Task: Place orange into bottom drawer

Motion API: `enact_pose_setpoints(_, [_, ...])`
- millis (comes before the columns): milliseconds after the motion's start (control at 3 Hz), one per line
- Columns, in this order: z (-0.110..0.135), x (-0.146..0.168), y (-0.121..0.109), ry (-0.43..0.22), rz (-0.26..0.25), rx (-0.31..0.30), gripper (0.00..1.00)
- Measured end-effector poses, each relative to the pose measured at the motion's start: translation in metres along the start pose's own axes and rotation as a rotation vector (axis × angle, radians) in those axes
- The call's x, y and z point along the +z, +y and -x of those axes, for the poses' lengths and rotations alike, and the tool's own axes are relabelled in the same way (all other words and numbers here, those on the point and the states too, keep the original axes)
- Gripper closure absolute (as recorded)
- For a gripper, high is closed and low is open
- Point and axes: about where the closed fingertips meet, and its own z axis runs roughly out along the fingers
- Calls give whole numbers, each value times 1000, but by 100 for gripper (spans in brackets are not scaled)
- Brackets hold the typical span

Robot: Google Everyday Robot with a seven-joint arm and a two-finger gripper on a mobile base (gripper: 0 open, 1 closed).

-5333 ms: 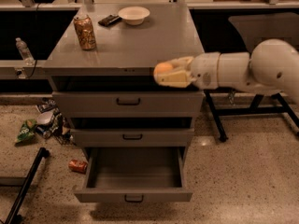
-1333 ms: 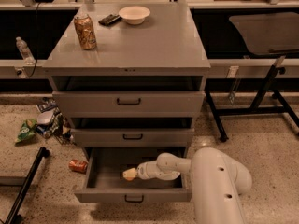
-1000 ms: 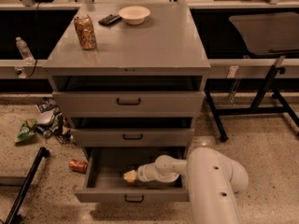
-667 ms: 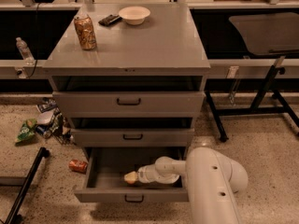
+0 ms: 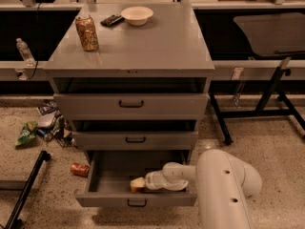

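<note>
The bottom drawer (image 5: 110,172) of the grey cabinet is pulled open, its black handle (image 5: 137,202) on the front. My arm (image 5: 224,185) reaches in from the lower right. My gripper (image 5: 137,184) lies low inside the drawer, near its front wall and about mid-width. Its tip looks pale yellow-orange. I cannot make out the orange as a separate thing there; it may be hidden in the gripper. No orange shows elsewhere in the drawer or on the cabinet top.
A gold-and-red soda can (image 5: 87,32), a black remote (image 5: 112,19) and a white bowl (image 5: 137,15) stand on the cabinet top. Litter (image 5: 43,128) and a red can (image 5: 78,169) lie on the floor to the left. A black stand leg (image 5: 24,194) is front left, a table frame (image 5: 267,94) right.
5.3 s ago my gripper was level with the cabinet top's right edge. It is now inside the bottom drawer, and over the last second it crept slightly toward the drawer front.
</note>
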Motion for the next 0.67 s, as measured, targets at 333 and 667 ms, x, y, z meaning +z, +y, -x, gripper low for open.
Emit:
enact_pose_setpoints(333, [-5, -19, -2, -17, 13, 8, 67])
enact_pose_setpoints(667, [-2, -65, -1, -79, 21, -30, 91])
